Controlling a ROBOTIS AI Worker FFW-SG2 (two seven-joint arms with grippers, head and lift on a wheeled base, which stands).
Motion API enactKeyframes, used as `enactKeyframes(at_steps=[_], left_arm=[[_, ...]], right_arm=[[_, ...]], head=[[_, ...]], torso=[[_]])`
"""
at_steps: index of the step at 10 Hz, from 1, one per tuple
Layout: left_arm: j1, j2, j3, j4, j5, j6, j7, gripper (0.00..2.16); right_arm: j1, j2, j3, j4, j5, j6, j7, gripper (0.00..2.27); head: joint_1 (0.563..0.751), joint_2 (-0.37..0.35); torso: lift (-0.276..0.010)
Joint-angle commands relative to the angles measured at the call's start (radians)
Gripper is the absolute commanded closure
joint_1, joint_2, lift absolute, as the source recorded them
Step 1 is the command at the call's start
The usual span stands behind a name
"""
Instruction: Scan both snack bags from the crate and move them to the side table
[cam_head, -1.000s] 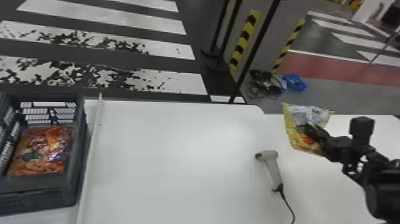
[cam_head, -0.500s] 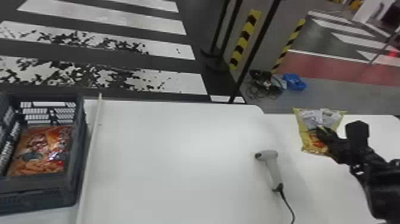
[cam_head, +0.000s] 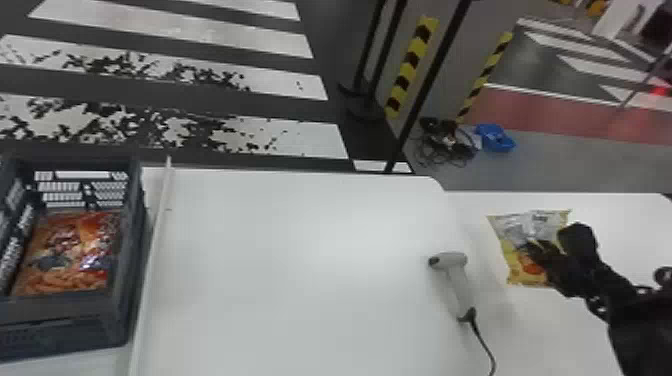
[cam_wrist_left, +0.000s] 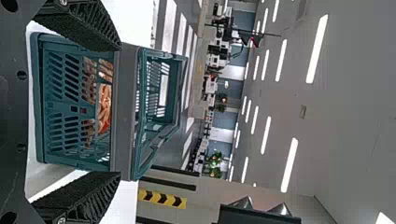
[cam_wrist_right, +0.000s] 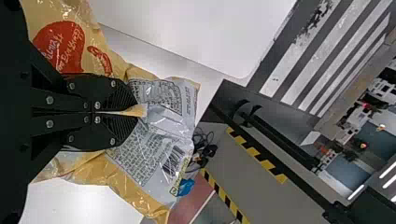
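Over the side table (cam_head: 635, 225) at the right of the head view, my right gripper (cam_head: 532, 252) holds the yellow and silver snack bag (cam_head: 520, 230). In the right wrist view the right gripper (cam_wrist_right: 135, 112) is shut on a pinched fold of that snack bag (cam_wrist_right: 159, 135). The orange snack bag (cam_head: 75, 250) lies inside the grey crate (cam_head: 132, 250) at the far left. From the left wrist view, my left gripper (cam_wrist_left: 119, 112) stands open in front of the crate (cam_wrist_left: 126, 112), its fingers wide apart, with the orange bag (cam_wrist_left: 103, 107) visible through the slots.
A grey handheld scanner (cam_head: 457, 285) lies on the main white table (cam_head: 300, 275), its cable running to the front edge. A pale strip (cam_head: 155, 260) runs beside the crate. Beyond the tables stand black posts (cam_head: 435, 75), with a blue item (cam_head: 495, 138) and cables on the floor.
The right gripper has carried the yellow bag down toward the side table and nearer the front. The crate, the orange bag and the scanner stay where they were.
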Motion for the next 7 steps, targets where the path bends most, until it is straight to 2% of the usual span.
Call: enactKeyframes(at_steps=[1, 2, 3, 4, 7], left_arm=[[0.001, 0.004, -0.002, -0.004, 0.001, -0.003, -0.001, 0.04], [0.001, 0.004, -0.002, -0.007, 0.001, -0.003, -0.001, 0.04], [0.004, 0.005, -0.002, -0.012, 0.001, -0.003, -0.003, 0.04], [0.005, 0.005, -0.002, -0.013, 0.001, -0.006, -0.006, 0.04], [0.008, -0.001, -0.002, -0.015, 0.001, -0.009, -0.009, 0.04]], right_arm=[[0.004, 0.001, 0.0, 0.004, -0.022, 0.082, -0.006, 2.18], [0.006, 0.001, 0.0, 0.004, -0.048, 0.128, -0.013, 1.58], [0.01, 0.001, -0.003, 0.004, -0.053, 0.122, -0.015, 0.42], [0.013, 0.001, -0.006, 0.004, -0.058, 0.113, -0.016, 0.0], [0.045, 0.001, -0.052, -0.024, -0.068, 0.036, -0.045, 0.0]], head=[[0.695, -0.35], [0.695, -0.35], [0.695, -0.35], [0.695, -0.35], [0.695, -0.35]], torso=[[-0.095], [-0.095], [-0.095], [-0.095], [-0.095]])
